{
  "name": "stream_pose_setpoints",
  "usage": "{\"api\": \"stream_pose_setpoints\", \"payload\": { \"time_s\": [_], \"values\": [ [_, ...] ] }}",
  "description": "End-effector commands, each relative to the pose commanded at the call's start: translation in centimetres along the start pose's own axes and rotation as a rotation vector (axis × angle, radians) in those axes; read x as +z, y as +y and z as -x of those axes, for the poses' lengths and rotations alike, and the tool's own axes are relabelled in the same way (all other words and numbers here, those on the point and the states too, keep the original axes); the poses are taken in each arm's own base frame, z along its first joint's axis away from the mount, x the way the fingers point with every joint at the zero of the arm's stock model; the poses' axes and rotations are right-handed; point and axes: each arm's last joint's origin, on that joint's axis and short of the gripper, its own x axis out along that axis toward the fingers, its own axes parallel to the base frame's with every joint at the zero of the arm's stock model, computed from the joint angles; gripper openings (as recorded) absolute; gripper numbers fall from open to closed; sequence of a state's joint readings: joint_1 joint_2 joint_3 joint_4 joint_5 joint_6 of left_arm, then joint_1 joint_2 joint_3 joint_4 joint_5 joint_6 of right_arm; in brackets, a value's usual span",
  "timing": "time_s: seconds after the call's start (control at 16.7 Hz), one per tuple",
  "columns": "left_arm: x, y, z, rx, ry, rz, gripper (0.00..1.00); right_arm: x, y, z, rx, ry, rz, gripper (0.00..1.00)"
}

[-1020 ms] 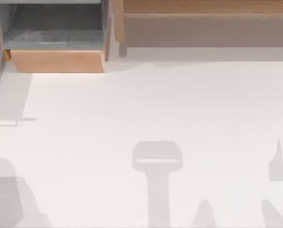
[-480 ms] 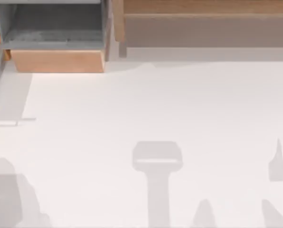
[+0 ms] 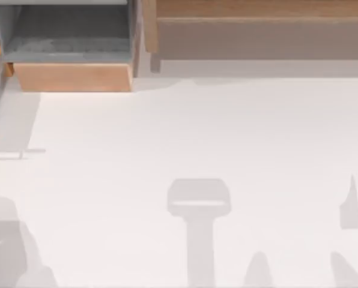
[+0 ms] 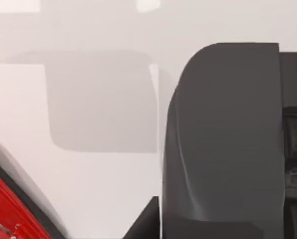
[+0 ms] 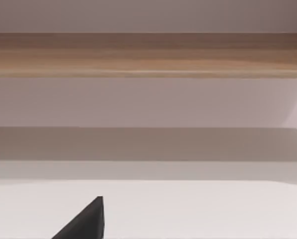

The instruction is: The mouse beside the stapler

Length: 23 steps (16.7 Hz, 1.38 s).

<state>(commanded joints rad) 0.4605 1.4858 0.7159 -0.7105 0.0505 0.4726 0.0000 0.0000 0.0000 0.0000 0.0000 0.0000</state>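
Here the left gripper's point(image 4: 153, 219) jaw state is untellable; a red item point(image 4: 9, 209) lies just beside it and could get knocked.

place: simulated office-like desk | evidence: plain white desk point(image 3: 227, 132); open wooden drawer point(image 3: 71, 54) at far-left corner; wooden shelf point(image 3: 257, 24) along far edge

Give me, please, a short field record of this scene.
table: white, arm shadows along its near side
drawer: grey inside, wood front, back left
shelf: wooden, along the back
red object: near left end effector, kind unclear
left end effector: dark grey, over table
right end effector, facing shelf
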Motion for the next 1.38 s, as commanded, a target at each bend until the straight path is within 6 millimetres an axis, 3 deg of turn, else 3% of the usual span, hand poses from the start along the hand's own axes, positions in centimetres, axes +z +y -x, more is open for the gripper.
{"api": "stream_pose_setpoints", "payload": {
  "time_s": [0.24,1.02,1.38],
  "values": [
    [0.00,0.00,0.00,0.000,0.000,0.000,0.00,0.00,0.00,0.00,0.000,0.000,0.000,1.00],
    [0.00,0.00,0.00,0.000,0.000,0.000,0.98,0.00,0.00,0.00,0.000,0.000,0.000,1.00],
    [0.00,0.00,0.00,0.000,0.000,0.000,1.00,0.00,0.00,0.00,0.000,0.000,0.000,1.00]
  ]
}}
